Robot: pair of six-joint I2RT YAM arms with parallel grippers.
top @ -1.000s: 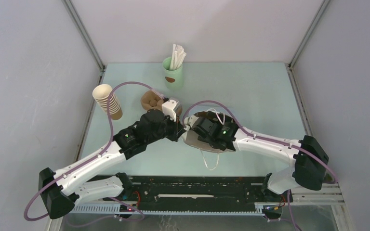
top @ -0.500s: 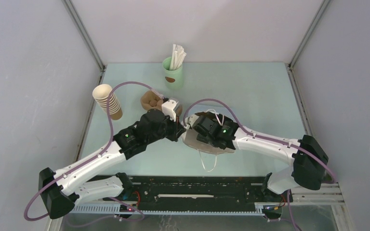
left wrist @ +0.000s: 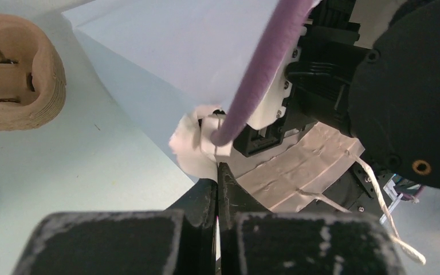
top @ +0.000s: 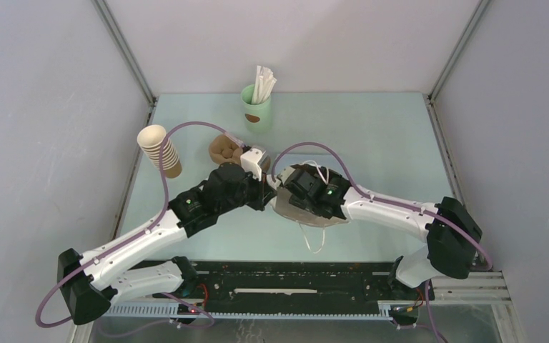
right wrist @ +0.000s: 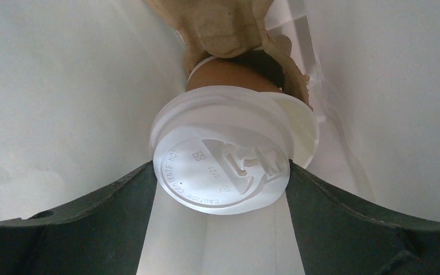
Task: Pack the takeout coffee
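The takeout coffee [right wrist: 223,166], a brown cup under a round white lid, sits deep inside a white-lined paper bag [right wrist: 63,114]. My right gripper [right wrist: 221,172] is in the bag with it, both dark fingers pressed against the lid's sides. A tan pulp piece [right wrist: 229,28] lies just beyond the cup. From above, the bag [top: 291,212] stands on the table with its handle loop [top: 315,241] toward me, and it hides the cup. My left gripper [left wrist: 217,172] is shut on the bag's rim [left wrist: 195,150], right beside the right wrist [top: 313,190].
A tilted stack of brown cups [top: 161,151] stands at the left. A mint-green cup with white sticks [top: 257,101] stands at the back. A pulp cup carrier [top: 222,150] lies just behind the left gripper. Grey enclosure walls close in on three sides.
The right arm has shifted slightly to the left, its wrist a little further over the bag. The left arm has held still on the bag's rim.
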